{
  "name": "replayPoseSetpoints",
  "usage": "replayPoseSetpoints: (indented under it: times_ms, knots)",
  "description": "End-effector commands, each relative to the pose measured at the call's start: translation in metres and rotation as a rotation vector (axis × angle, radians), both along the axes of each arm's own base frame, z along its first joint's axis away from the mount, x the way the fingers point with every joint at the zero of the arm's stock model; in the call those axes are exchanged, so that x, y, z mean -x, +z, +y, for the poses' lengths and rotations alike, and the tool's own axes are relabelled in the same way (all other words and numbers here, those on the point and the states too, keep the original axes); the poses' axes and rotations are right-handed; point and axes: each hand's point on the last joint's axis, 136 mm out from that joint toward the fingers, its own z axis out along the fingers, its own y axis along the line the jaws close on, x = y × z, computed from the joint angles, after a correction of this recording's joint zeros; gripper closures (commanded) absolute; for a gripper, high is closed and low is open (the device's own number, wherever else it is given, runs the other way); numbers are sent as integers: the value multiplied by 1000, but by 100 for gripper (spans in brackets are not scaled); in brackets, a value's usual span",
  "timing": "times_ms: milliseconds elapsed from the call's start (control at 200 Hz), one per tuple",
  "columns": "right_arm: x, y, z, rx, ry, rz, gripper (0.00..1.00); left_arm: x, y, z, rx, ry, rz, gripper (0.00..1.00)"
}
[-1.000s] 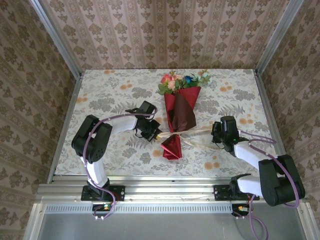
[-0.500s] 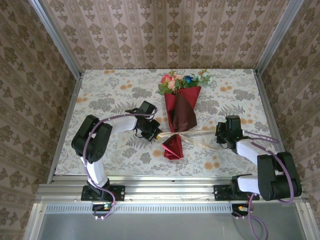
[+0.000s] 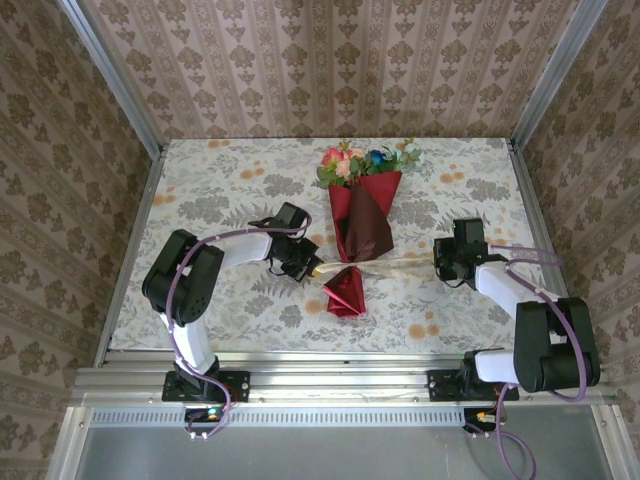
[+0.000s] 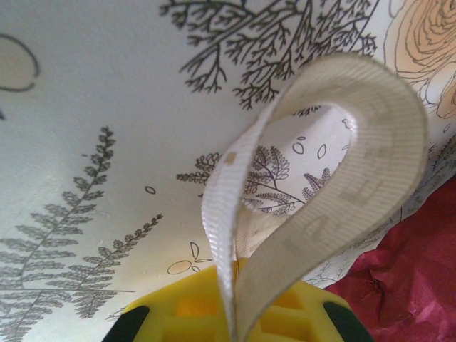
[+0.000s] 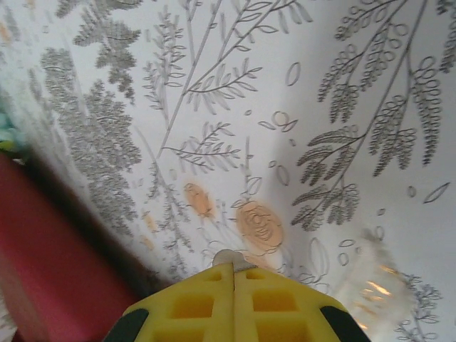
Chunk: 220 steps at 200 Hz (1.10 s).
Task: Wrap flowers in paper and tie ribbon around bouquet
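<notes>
The ribbon (image 3: 395,263) is being pinched at both ends by the left gripper (image 3: 316,268) and right gripper (image 3: 441,264) across the bouquet (image 3: 362,215); tying seems underway, with the right gripper to let go next

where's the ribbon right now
In the top view the ribbon lies across the narrow lower part of the bouquet, mid-table, stretched between the left gripper and the right gripper.
</notes>
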Motion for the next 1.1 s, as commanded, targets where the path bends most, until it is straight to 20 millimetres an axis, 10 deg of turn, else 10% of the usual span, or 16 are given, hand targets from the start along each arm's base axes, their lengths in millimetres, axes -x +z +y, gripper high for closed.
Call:
replayPoseSetpoints:
  times_ms: [0,80,200,345,685,1095]
  knots:
    - [-6,0,-34,143,-52,39,100,9,-6,20,-54,30,50,100]
    - [-18,1,-16,102,56,63,100,7,-2,11,-25,13,44,100]
    - [-5,12,10,69,147,163,62,8,5,-4,15,-8,40,100]
    - [19,24,38,16,138,145,49,10,10,-12,44,-13,37,100]
    - [22,14,106,-107,183,159,45,11,15,-18,59,-26,35,100]
    - [-10,-11,129,-117,173,153,52,11,16,-18,59,-27,27,100]
